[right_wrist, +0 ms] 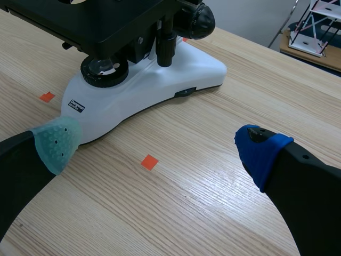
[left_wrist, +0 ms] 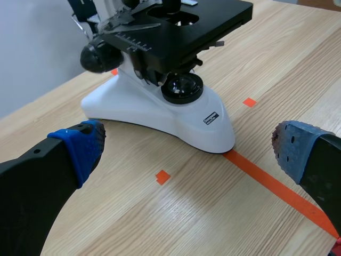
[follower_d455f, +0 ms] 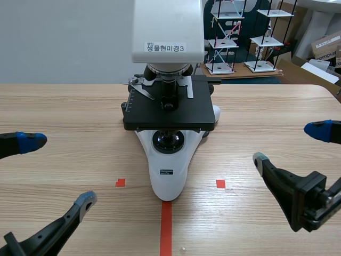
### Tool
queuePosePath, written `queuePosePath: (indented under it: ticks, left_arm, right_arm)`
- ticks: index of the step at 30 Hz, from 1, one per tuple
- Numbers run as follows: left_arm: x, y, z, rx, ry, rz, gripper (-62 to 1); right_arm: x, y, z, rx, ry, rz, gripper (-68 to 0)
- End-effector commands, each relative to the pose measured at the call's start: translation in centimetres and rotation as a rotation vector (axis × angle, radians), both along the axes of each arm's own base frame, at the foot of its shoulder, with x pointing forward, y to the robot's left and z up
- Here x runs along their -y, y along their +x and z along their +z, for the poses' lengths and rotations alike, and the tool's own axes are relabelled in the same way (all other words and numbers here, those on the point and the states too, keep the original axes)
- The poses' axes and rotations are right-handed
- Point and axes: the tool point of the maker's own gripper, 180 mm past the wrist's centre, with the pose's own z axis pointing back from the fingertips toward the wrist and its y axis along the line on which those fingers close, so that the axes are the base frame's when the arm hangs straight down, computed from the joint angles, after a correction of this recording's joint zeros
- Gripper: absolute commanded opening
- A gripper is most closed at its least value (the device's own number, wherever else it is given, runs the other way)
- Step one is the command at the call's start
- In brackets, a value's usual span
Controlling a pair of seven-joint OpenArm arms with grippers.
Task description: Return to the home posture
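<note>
Left pincer [follower_d455f: 58, 170] and right pincer [follower_d455f: 292, 145] both gaped empty, near you, flanking the white-and-black microscope [follower_d455f: 168, 154] centred on the wooden bench [follower_d455f: 64, 106]. You seemed nearly home, needing only a clear retreat.

The left arm [follower_d455f: 37, 240] comes in low on the left side of the microscope [follower_d455f: 168, 122]. Its left jaws are spread wide with nothing between them, level with the microscope's foot and well apart from it. One finger ends in a blue pad [follower_d455f: 29, 141], the other in a grey pad [follower_d455f: 85, 201] nearer the robot. The right arm [follower_d455f: 306, 202] mirrors it on the microscope's right side. The right jaws are equally wide, one fingertip bright blue [follower_d455f: 319, 129] and farther from the microscope, the other a grey-green pad [follower_d455f: 261, 160] closer to its foot. Neither pair touches the microscope.
</note>
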Motion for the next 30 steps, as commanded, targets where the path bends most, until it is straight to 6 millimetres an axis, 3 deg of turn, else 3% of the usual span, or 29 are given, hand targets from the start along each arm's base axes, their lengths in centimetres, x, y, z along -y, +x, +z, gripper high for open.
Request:
queuePosePath:
  ticks: [1, 30]
  left_arm:
    - [-0.58, 1.08, 0.67, 0.019, 0.002, 0.017, 1.4]
    - [-0.79, 1.56, 0.49, 0.007, 0.023, 0.016, 1.4]
  right_arm:
    - [0.09, 0.32, 0.76, 0.027, 0.002, 0.002, -4.2]
    - [0.09, 0.32, 0.77, 0.027, 0.002, 0.002, -4.2]
